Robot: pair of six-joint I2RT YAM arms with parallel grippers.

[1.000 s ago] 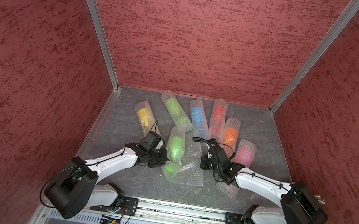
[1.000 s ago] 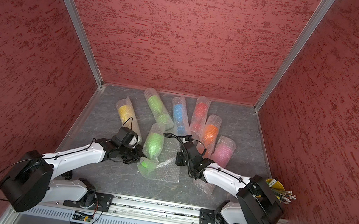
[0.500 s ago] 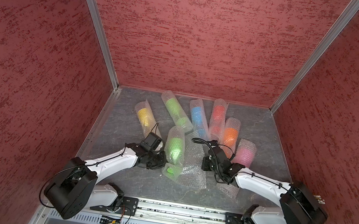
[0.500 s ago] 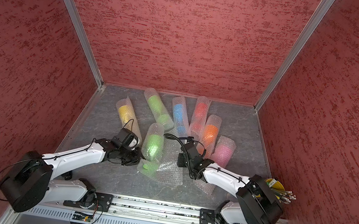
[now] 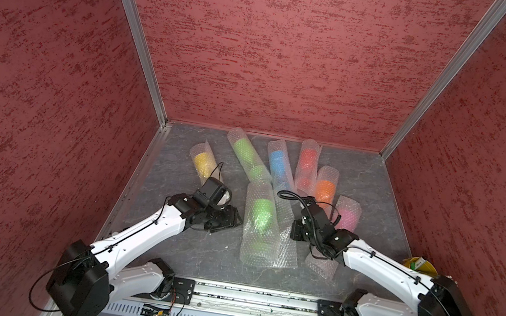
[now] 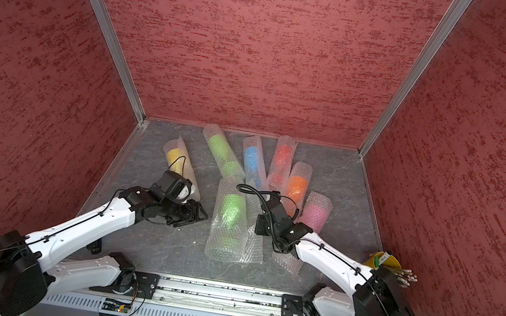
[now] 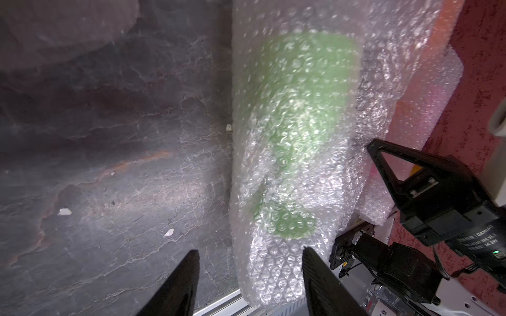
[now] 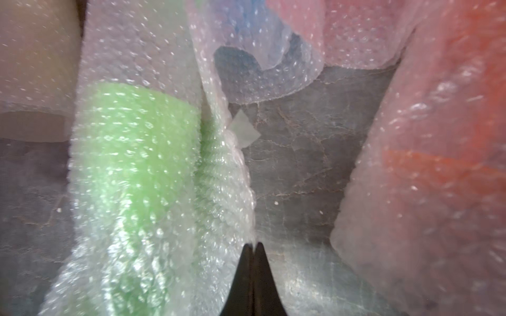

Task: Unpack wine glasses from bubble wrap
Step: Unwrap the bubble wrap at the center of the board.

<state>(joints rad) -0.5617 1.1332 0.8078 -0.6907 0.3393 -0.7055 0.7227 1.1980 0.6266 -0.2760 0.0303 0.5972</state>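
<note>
Pinching the loose bubble wrap edge, right gripper jaws sit clamped together while left gripper jaws stand apart beside the probably light, soft, slippery roll holding the near green wine glass on the tabletop; best hold is that free flap.

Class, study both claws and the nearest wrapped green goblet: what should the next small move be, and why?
Probably the right claw, shut on the bubble wrap, should draw its loose edge sideways, away from the green goblet, to unroll it. The left claw stands open beside the roll, gripping nothing.
</note>
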